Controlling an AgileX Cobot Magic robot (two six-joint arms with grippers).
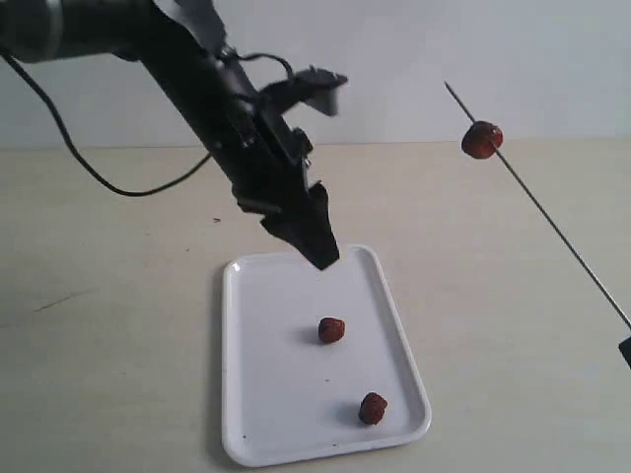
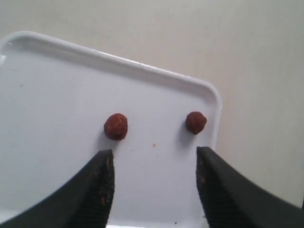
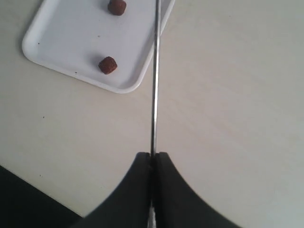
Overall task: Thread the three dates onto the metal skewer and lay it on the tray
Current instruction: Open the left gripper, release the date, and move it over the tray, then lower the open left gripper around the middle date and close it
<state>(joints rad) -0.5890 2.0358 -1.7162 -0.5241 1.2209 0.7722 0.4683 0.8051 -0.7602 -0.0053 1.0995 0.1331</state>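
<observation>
Two dates (image 1: 331, 330) (image 1: 373, 408) lie on the white tray (image 1: 256, 414); the left wrist view shows these dates (image 2: 116, 126) (image 2: 195, 122) on the tray (image 2: 47, 95). My left gripper (image 1: 320, 254) hovers open over the tray's far end, empty (image 2: 155, 164). A third date (image 1: 481, 140) is threaded near the tip of the metal skewer (image 1: 552, 222), held up at the right. My right gripper (image 3: 152, 156) is shut on the skewer (image 3: 155, 85); only a corner of that gripper (image 1: 625, 350) shows in the exterior view. The right wrist view also holds the tray (image 3: 57, 42) and two dates (image 3: 108, 65) (image 3: 116, 6).
The tray rests on a pale beige table (image 1: 493, 325). A black cable (image 1: 108, 177) trails from the left arm across the back left. A dark edge (image 3: 28, 204) shows in the right wrist view.
</observation>
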